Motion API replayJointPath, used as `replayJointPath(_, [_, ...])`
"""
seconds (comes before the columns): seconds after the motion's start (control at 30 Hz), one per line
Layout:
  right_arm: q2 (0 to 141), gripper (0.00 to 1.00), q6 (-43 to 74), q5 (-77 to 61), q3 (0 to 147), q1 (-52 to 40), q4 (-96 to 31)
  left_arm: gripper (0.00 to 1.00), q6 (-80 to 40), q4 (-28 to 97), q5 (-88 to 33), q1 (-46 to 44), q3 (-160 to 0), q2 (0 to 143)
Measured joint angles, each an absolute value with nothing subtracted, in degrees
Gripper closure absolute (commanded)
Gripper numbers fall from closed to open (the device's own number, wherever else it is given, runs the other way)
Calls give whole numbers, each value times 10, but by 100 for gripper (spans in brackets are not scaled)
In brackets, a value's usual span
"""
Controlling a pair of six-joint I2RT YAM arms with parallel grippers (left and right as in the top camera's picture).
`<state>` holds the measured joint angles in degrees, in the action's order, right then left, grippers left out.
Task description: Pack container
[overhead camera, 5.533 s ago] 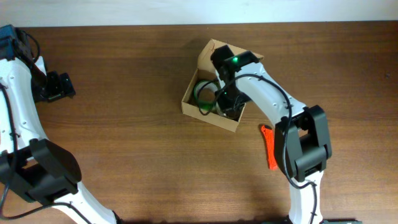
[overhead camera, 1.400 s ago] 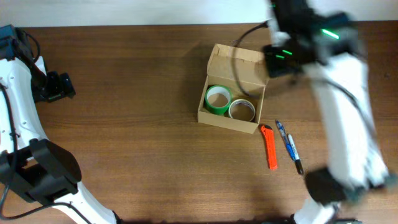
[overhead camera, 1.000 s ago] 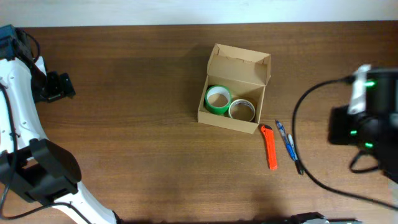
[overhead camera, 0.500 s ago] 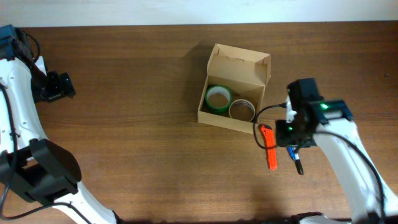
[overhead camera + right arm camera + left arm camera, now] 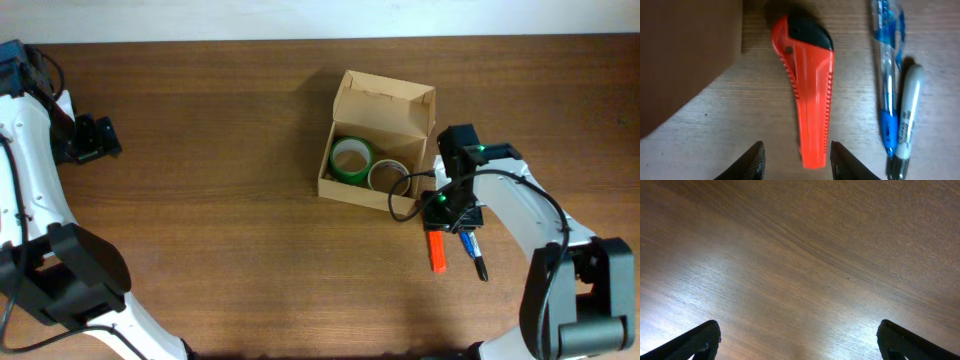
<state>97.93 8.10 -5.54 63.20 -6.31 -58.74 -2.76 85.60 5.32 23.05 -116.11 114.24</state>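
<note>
While our right gripper (image 5: 797,162) hovers with fingers apart astride the orange cutter (image 5: 807,95), just right of the open container (image 5: 360,195) at mid-table, we judge a pickup in hand. Next: descend, close, lift. Our left gripper (image 5: 800,342) hangs spread, far left.

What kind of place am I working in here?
Probably an office-style tabletop packing station: a wooden table, an open cardboard box holding two tape rolls, and an orange box cutter and pens beside it.
</note>
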Motion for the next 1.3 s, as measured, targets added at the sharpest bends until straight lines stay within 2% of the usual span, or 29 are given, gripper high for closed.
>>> replayJointPath(0.23, [980,51,75,-62,592,-63,-552,0,-28,856,53,230,-1161,1142])
replayJointPath(0.57, [980,50,70,-57,579,-63,-539,0,-27,856,53,230,-1161,1142])
replayJointPath(0.7, [980,51,68,-50,579,-63,-534,0,-28,856,53,230,-1161,1142])
replayJointPath(0.87, [980,59,60,-48,569,-63,-513,0,-28,856,53,230,-1161,1142])
replayJointPath(1.3, [964,58,41,-81,558,-60,-505,0,-28,856,53,230,-1161,1142])
